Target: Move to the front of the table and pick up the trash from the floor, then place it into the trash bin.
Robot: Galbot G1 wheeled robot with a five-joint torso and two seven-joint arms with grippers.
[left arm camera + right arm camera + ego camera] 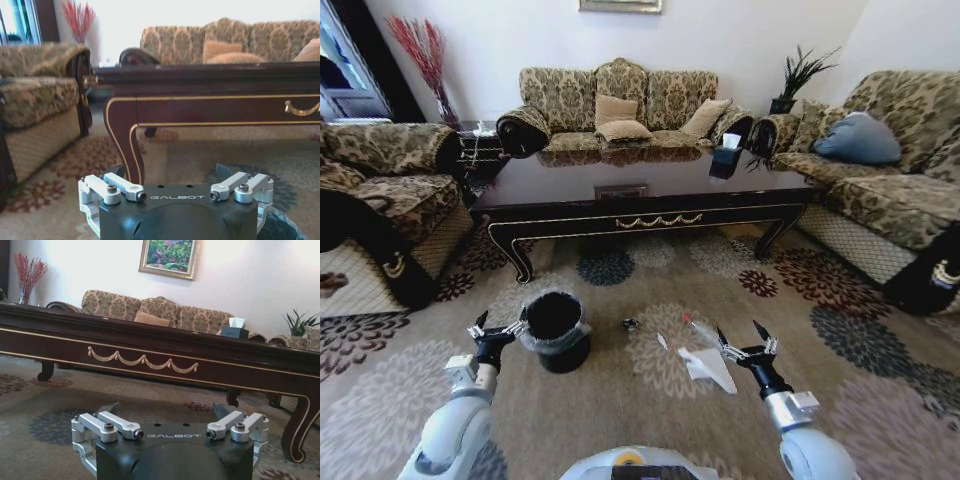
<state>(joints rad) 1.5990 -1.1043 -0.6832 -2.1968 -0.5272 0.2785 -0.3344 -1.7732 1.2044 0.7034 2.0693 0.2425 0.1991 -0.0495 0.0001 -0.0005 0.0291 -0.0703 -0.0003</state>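
Note:
The long dark table (pixel 650 195) stands straight ahead on the patterned carpet. In front of it is the round black trash bin (pixel 556 330) with a clear bag over its rim. My left gripper (pixel 498 327) hovers open just left of the bin. The trash lies to the bin's right: a crumpled white paper (pixel 708 366), a thin red-tipped piece (pixel 688 320), a small white scrap (pixel 662 341) and a dark scrap (pixel 630 324). My right gripper (pixel 740 338) is open, right beside the paper's far edge. Both wrist views face the table (pixel 215 80) (pixel 150 342) over open grippers (pixel 170 172) (pixel 166 410).
Floral sofas ring the table: one behind it (pixel 620 105), an armchair (pixel 380 190) on the left, another sofa (pixel 890 190) on the right. A dark tissue box (pixel 725 160) sits on the tabletop. The table's curved legs (pixel 131 150) (pixel 297 435) stand close ahead.

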